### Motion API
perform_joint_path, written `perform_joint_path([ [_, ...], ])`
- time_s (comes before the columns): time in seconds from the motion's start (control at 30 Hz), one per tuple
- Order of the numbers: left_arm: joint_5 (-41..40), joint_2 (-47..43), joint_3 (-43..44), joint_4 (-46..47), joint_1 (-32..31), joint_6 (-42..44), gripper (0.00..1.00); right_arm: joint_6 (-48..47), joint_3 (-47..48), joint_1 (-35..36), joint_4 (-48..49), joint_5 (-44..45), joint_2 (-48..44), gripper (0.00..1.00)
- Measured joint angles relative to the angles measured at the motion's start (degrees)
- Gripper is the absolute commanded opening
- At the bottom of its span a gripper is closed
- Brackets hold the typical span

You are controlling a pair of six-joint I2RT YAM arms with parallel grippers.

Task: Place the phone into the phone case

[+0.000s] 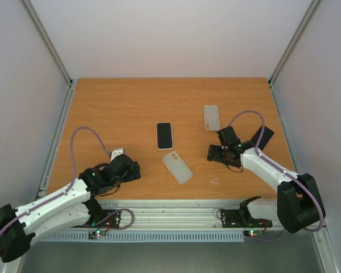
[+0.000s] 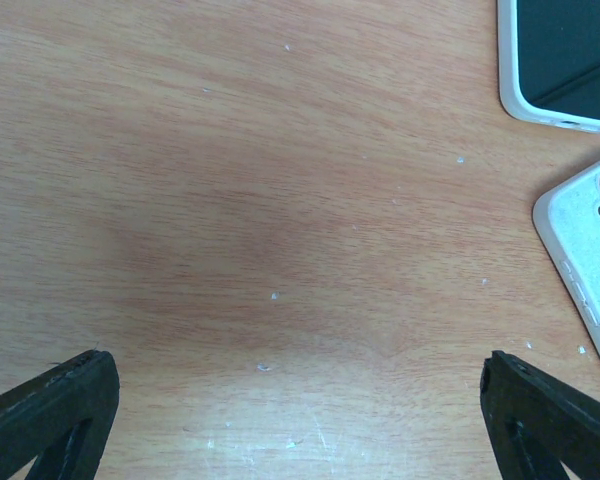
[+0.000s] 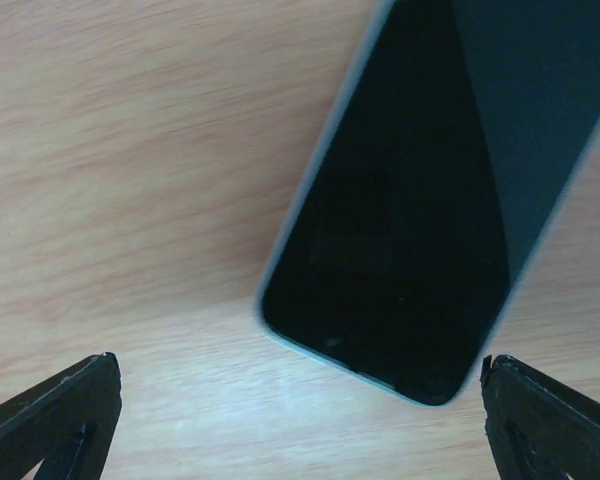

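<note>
Far left: left claw [image 2: 298, 358] spread wide, empty, over bare table [image 2: 230, 200]. Mid-table: white-rimmed phone [image 1: 164, 135] lay screen up; white case [image 1: 177, 166] lay just beside it, toward arms, open side up (camera hole showing). Right: right claw [image 3: 298, 360] spread wide, empty, second dark-screened phone [image 3: 400, 220] flat just ahead.

Risks: flat phone could skid under fingers; wrong phone could get picked. No brand or writing readable.

Tabletop [image 1: 131, 108]: orange-brown wood grain. Phone [image 3: 400, 230]: black screen, pale grey rim. Case [image 1: 177, 166]: white, faint specks. Left gripper [image 2: 300, 420] & right gripper [image 3: 300, 410]: black. Arms [image 1: 51, 207] white w/ black joints; cables [image 1: 82, 133] purple.
</note>
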Motion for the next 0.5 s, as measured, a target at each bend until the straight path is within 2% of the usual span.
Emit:
perform_joint_path([
  [0.17,0.0,0.0,0.0,0.0,0.0,0.0,0.99,1.0,-3.9,-7.6,2.2,-4.4,-1.2,0.98],
  [0.5,0.0,0.0,0.0,0.3,0.0,0.2,0.99,1.7,-4.5,-9.7,6.5,-10.3,3.6,0.98],
])
